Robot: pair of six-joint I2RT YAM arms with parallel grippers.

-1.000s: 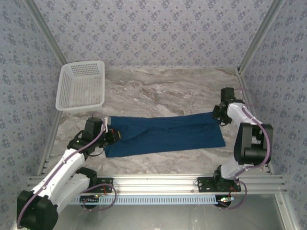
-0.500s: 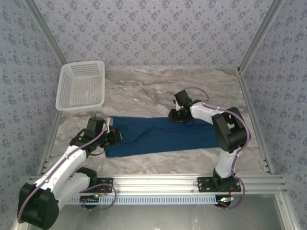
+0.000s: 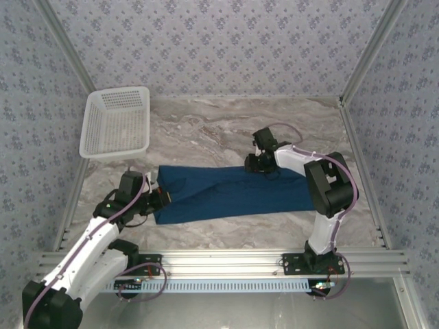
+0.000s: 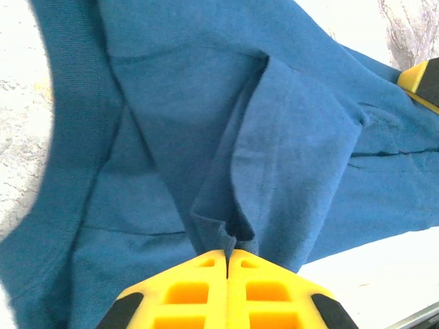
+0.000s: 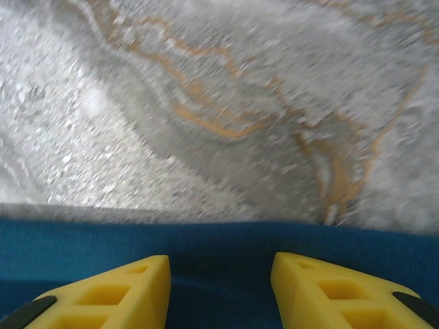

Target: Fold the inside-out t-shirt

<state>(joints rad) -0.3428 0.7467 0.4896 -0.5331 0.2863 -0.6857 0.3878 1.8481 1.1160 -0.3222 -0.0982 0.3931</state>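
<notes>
Left gripper (image 3: 159, 197), seen from above, pinched the left end of the t-shirt (image 3: 233, 192), which lay as a long strip across the table (image 3: 219, 127). The right gripper (image 3: 252, 164) sat at the shirt's far edge, having come in from the right end a second before.

In the left wrist view, the jaws were closed tight on a ridge of cloth.

In the right wrist view, the jaws stood apart over the hem, gripping nothing.

The lengthwise folds looked done, and the crosswise folding seemingly remained.

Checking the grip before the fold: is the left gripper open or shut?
Shut: the left gripper has its jaws together, pinching a ridge of the t-shirt.
</notes>
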